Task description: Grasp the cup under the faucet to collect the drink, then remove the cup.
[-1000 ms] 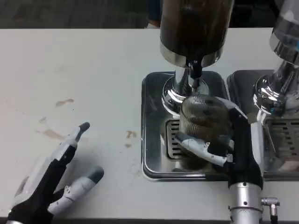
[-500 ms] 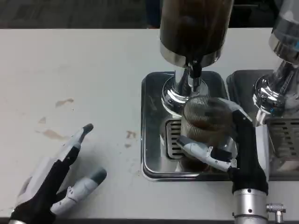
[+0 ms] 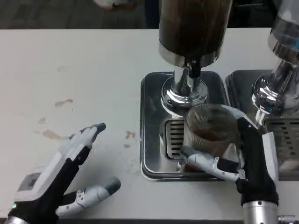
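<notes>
Right hand [image 3: 233, 158] was wrapped around the ribbed clear cup [image 3: 211, 128], fingers [image 3: 201, 161] curled across its near side and the black palm against its right side; the cup was clamped in that hand. Cup stood roughly upright, long axis vertical, with a layer of dark drink visible in its lower part. Outline was blurred, so I could not tell whether its base touched the drip tray [image 3: 152, 126] or was lifted just off it.

Key relation: the cup sat over the slotted grate [image 3: 174, 137], on the near side of the faucet [image 3: 194, 70], its rim toward the robot from the spout rather than directly beneath. The dark drink dispenser [image 3: 194, 25] stood above. Judgement: collection looked done and the removal step was in hand; clearing the cup calls for a pull toward the robot, keeping the axis vertical so the drink does not slop over the tray's raised lip.

Left hand [image 3: 56, 177] hovered above the white table [image 3: 70, 65], well apart from the tray, fingers spread and holding nothing. A second dispenser [image 3: 282, 60] stood just right of the first.
</notes>
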Robot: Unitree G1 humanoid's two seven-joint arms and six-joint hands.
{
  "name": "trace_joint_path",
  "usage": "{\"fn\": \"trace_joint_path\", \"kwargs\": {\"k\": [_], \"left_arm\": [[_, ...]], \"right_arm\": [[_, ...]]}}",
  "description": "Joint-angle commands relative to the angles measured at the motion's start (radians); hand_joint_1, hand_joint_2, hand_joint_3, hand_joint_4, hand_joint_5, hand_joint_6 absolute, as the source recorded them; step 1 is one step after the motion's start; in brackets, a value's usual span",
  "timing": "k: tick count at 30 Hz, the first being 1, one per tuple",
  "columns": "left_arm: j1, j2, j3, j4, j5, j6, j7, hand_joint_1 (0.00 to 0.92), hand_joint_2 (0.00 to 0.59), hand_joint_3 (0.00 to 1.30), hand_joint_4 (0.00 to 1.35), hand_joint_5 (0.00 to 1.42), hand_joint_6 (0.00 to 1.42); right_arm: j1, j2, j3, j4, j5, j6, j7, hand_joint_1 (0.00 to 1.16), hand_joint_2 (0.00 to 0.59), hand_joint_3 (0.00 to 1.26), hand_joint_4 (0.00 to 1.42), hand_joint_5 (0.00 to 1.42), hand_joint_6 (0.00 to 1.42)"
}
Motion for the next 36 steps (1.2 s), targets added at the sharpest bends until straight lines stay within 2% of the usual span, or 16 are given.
{"fn": "trace_joint_path", "kwargs": {"k": [1,9,17,22,30,36], "left_arm": [[0.062,0.048,0.025,-0.093,0.042,0.050,0.004,0.000,0.140,0.00,0.00,0.00,0.00],[0.168,0.115,0.047,-0.270,0.150,0.143,-0.008,0.000,0.127,0.00,0.00,0.00,0.00],[0.258,0.143,0.064,-0.359,0.203,0.146,0.007,0.000,0.118,0.00,0.00,0.00,0.00],[0.314,0.125,0.076,-0.409,0.238,0.142,0.045,0.000,0.116,0.00,0.00,0.00,0.00],[0.396,0.060,0.066,-0.454,0.298,0.164,0.146,0.000,0.118,0.00,0.00,0.00,0.00],[0.433,0.049,0.068,-0.475,0.310,0.177,0.157,0.000,0.118,0.00,0.00,0.00,0.00]], "right_arm": [[0.024,0.015,0.005,-0.079,0.010,-0.012,0.012,1.07,0.198,0.80,0.79,0.94,1.31],[0.088,0.002,0.013,-0.188,-0.001,0.005,0.060,1.07,0.200,0.81,0.80,0.96,1.31],[0.160,-0.030,0.021,-0.300,-0.010,0.019,0.126,1.07,0.200,0.81,0.80,0.96,1.31],[0.201,-0.038,0.023,-0.363,0.010,0.030,0.163,1.07,0.200,0.81,0.82,0.96,1.31],[0.273,-0.054,0.033,-0.458,0.017,0.033,0.218,1.07,0.194,0.81,0.82,0.96,1.31],[0.309,-0.068,0.040,-0.498,0.023,0.023,0.252,1.07,0.191,0.81,0.82,0.96,1.32]]}}
